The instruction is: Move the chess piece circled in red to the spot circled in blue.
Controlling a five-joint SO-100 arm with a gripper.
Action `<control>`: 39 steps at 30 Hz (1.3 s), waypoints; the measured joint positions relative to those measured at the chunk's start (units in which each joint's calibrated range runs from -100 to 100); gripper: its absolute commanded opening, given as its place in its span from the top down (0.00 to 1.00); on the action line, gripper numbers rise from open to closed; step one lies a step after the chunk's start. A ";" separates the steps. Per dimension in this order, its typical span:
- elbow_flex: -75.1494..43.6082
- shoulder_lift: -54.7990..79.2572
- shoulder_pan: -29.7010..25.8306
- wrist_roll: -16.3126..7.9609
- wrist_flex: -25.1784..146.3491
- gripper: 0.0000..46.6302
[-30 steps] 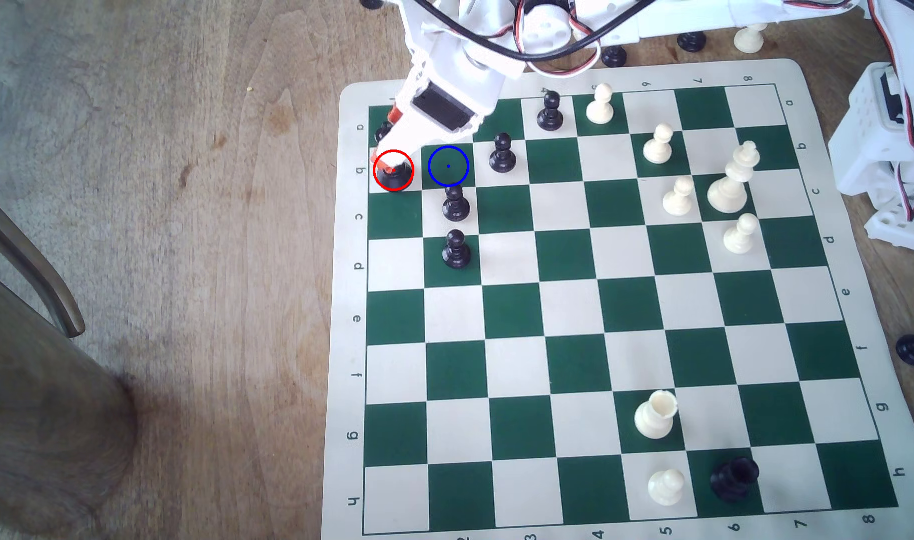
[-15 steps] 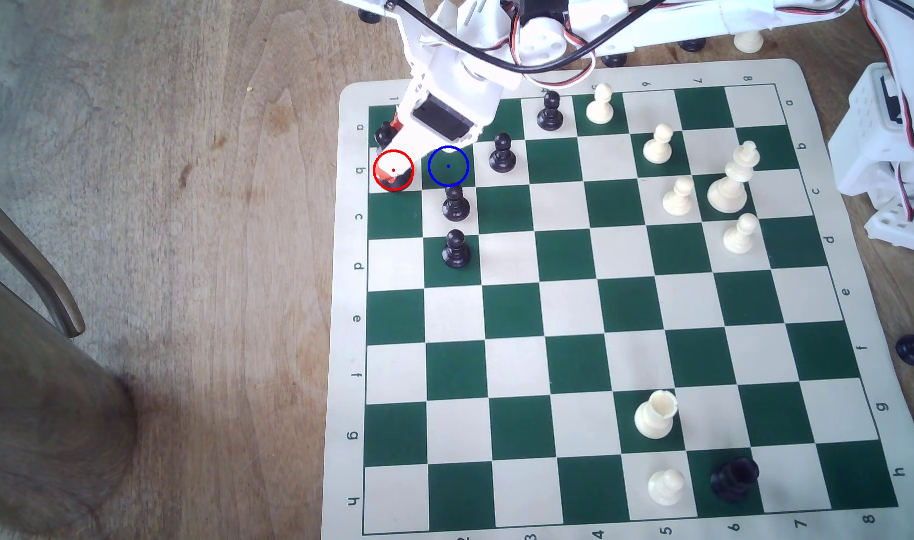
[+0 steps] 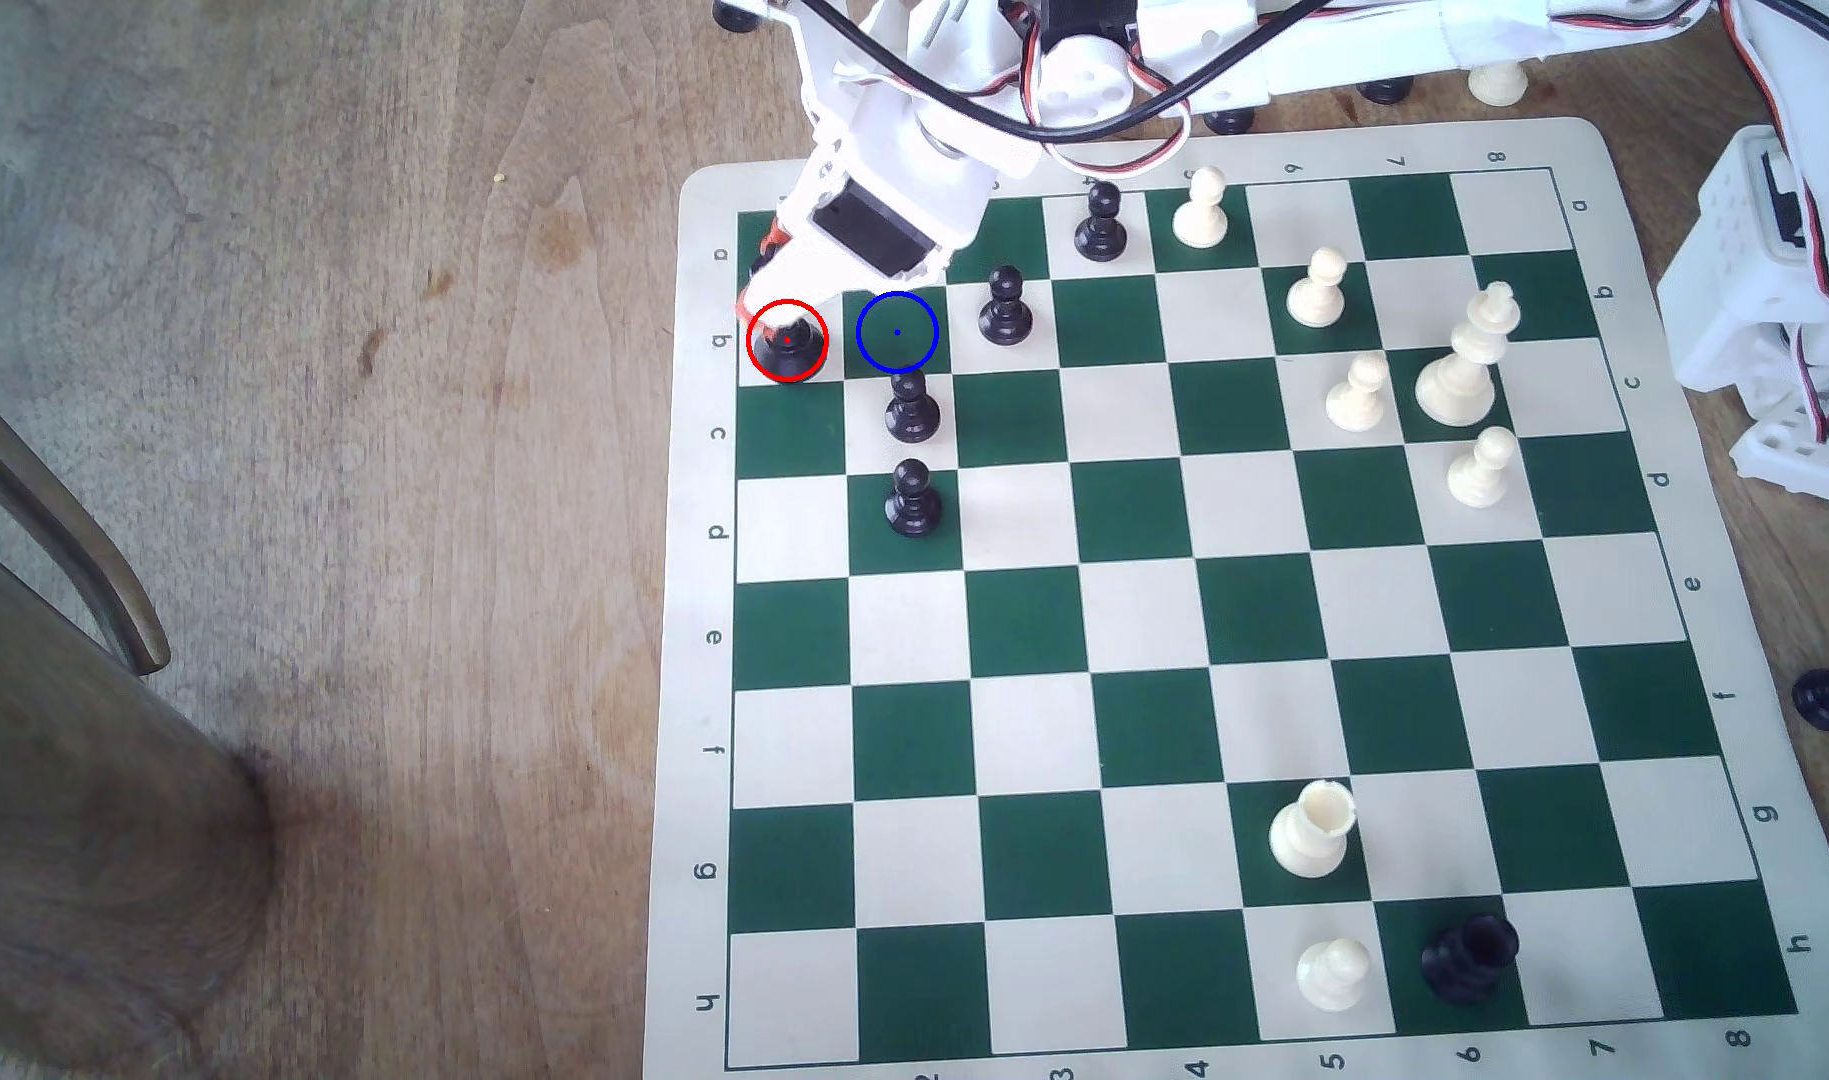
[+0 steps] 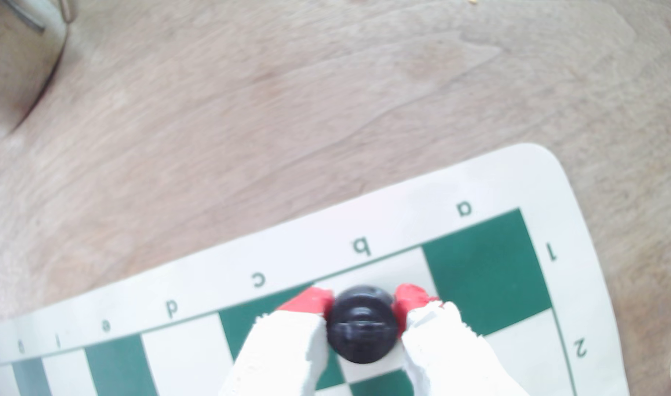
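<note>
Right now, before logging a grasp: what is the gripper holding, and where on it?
The gripper clamps the black piece by its head, red fingertips on opposite sides.
</note>
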 measured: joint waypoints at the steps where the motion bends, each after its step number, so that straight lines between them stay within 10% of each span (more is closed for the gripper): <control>1: 0.00 0.00 0.00 0.00 0.00 0.96; 25: -4.34 -8.29 0.00 -1.07 6.69 1.00; 39: 17.35 -20.53 2.51 -0.05 2.31 0.99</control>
